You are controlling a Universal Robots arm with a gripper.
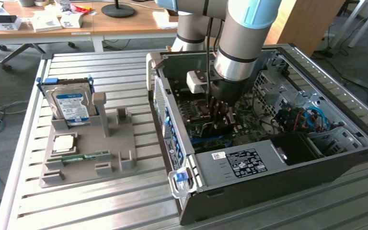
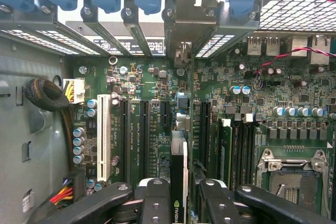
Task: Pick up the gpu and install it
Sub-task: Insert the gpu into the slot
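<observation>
While upright, gpu inside hand.

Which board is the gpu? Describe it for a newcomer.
Inside the open black computer case, over the green motherboard. The gpu is the thin dark card held edge-on in the black gripper, unlike the green memory stick seated nearby.

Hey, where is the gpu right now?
The gpu is inside the computer case, held edge-on in the gripper, above the motherboard and its black slots.

Nvidia logo mark on gpu edge, inside computer case. Power supply label inside case, hard drive label beside case: print illegible.
</observation>
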